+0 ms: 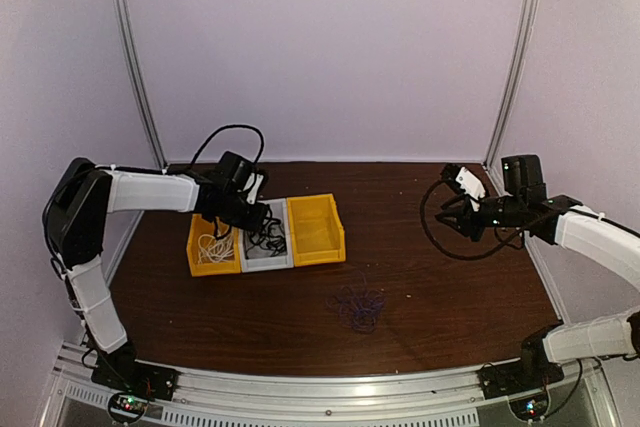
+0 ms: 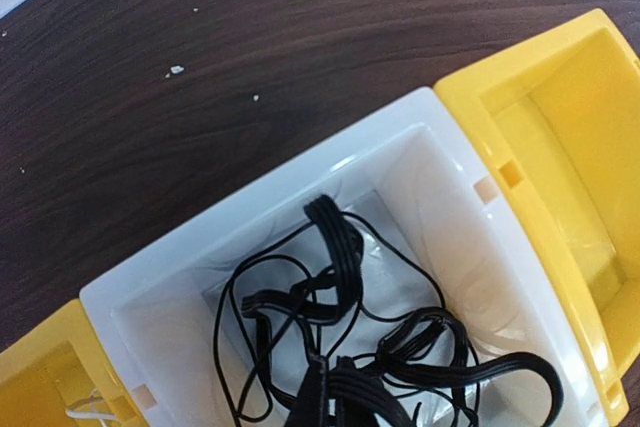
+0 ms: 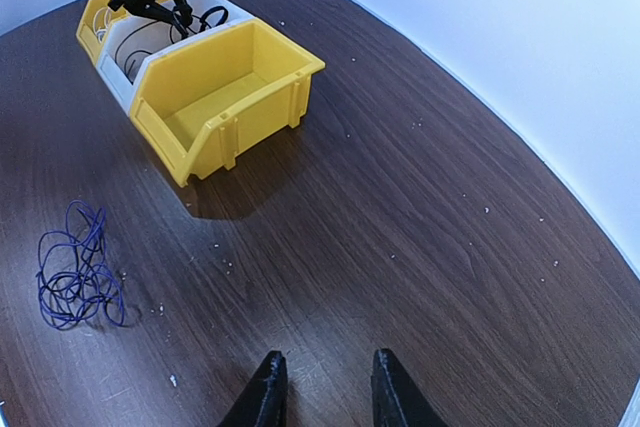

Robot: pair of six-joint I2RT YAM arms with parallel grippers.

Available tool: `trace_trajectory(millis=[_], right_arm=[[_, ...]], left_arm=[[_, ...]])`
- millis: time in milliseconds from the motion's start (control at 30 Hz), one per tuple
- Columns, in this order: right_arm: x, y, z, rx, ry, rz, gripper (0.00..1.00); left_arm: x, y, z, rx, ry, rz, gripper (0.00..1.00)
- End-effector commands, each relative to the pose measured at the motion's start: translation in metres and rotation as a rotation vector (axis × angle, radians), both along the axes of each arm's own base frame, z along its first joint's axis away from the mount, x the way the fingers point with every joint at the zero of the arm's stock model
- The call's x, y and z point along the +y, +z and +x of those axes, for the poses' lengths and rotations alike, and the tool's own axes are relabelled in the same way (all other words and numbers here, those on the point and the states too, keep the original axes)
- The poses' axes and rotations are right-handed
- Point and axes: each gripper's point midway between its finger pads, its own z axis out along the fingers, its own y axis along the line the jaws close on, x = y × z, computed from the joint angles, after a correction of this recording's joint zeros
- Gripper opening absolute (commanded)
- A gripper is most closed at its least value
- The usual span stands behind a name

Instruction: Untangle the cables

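A tangled black cable (image 2: pixel 340 239) lies in the white bin (image 2: pixel 260 197). My left gripper (image 2: pixel 330 360) reaches down into that bin and is shut on strands of the black cable (image 1: pixel 266 239). A white cable (image 1: pixel 212 247) sits in the left yellow bin (image 1: pixel 198 259). On the bare table in front of the bins rests a dark blue cable (image 3: pixel 75 272), a loose loopy bundle (image 1: pixel 358 307). My right gripper (image 3: pixel 326 357) hangs open above the table's right side (image 1: pixel 458 215), far from every cable, with nothing between its fingers.
The three bins stand side by side at the table's left middle; the right yellow bin (image 3: pixel 230 117) holds nothing. White walls and metal posts (image 1: pixel 138 77) close in the back and sides. Small white crumbs dot the dark wood.
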Motion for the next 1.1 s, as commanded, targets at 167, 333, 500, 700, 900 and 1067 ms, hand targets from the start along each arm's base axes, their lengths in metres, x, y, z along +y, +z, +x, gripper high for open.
trace_trajectory(millis=[167,333,500,700,900,1067], right_arm=[[-0.005,-0.001,0.003,-0.023,-0.014,-0.015,0.3],[-0.005,-0.001,0.003,-0.021,-0.013,-0.015,0.3],[-0.005,0.0,0.002,-0.025,-0.01,-0.015,0.3],[-0.005,0.001,0.002,-0.027,-0.009,-0.018,0.3],[-0.005,0.001,0.002,-0.03,-0.01,-0.019,0.3],[-0.006,0.001,0.003,-0.03,-0.012,-0.022,0.3]], left_arm=[[-0.011,0.012,0.009,0.002,-0.009,-0.041,0.05],[-0.009,0.031,0.004,0.002,-0.015,-0.04,0.36],[0.002,0.051,-0.009,-0.001,-0.027,-0.008,0.48],[0.019,0.069,-0.035,0.027,-0.053,0.037,0.52],[0.032,0.095,-0.053,0.024,-0.036,0.036,0.52],[-0.003,0.104,-0.061,0.053,-0.102,-0.18,0.52]])
